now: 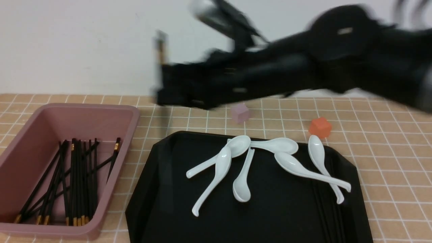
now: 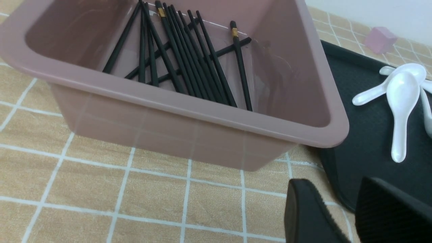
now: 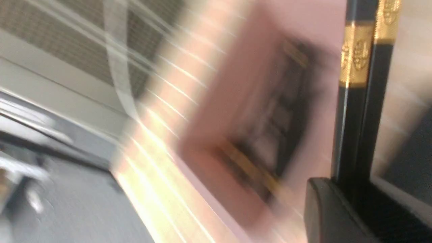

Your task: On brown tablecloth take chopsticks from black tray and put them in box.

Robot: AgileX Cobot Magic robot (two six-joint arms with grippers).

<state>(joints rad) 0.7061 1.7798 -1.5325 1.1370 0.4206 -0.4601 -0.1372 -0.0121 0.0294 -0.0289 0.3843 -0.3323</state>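
My right gripper (image 1: 161,88) hangs blurred above the brown tablecloth (image 1: 388,152), just beyond the far right corner of the box (image 1: 132,118). It is shut on two black chopsticks (image 3: 354,101) with gold bands, which stand upright (image 1: 161,50) in it. The pink box holds several more chopsticks (image 1: 77,179). More dark chopsticks (image 1: 325,209) lie along the right side of the black tray (image 1: 276,209), partly under spoons. In the left wrist view my left gripper (image 2: 334,184) is open and empty, low over the cloth beside the box (image 2: 202,111) and the tray (image 2: 364,135).
Several white ceramic spoons (image 1: 236,158) lie across the tray's far half. A small pink cube (image 1: 240,112) and an orange cube (image 1: 320,127) sit on the cloth behind the tray. A white wall closes the back.
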